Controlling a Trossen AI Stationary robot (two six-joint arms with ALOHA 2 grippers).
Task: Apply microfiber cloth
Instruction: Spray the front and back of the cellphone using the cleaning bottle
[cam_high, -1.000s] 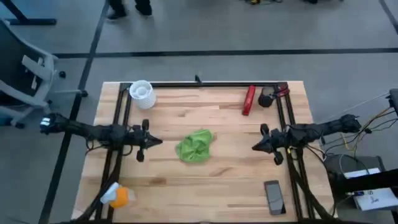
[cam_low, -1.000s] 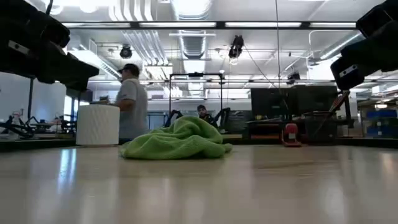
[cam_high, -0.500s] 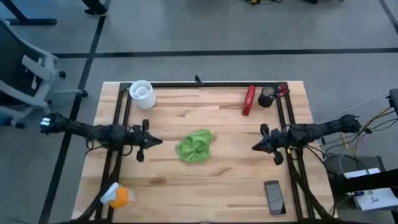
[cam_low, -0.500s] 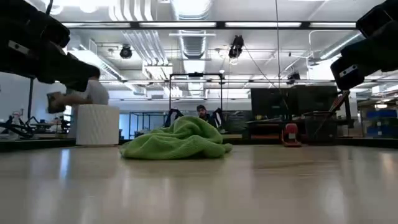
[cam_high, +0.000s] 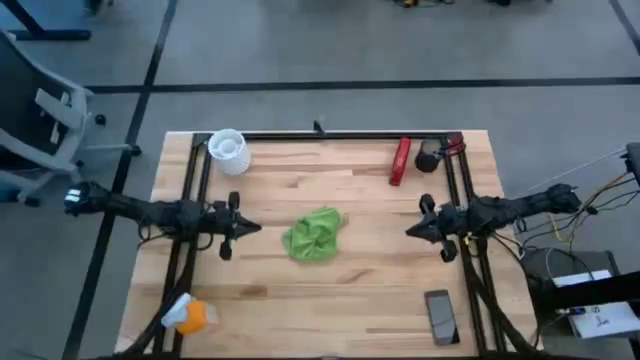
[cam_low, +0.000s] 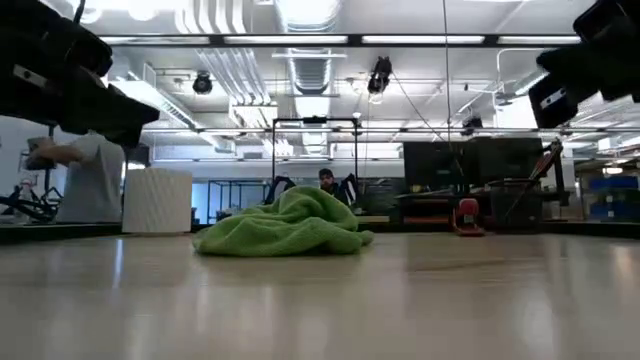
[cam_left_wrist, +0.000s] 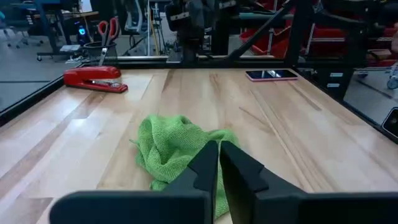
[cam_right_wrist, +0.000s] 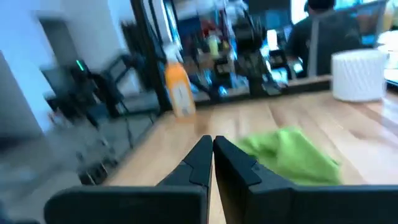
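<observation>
Bare worktop is seen all around the microfiber cloth. The red stapler, white cup and phone are apparently kept well apart.

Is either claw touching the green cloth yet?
No. In the high view the microfiber cloth lies bunched mid-table, with the left claw and right claw both clear of it.

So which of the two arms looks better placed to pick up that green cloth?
Probably the left. Its hand sits nearer the microfiber cloth than the right hand. Both hover shut above the table, so the difference is small.
</observation>
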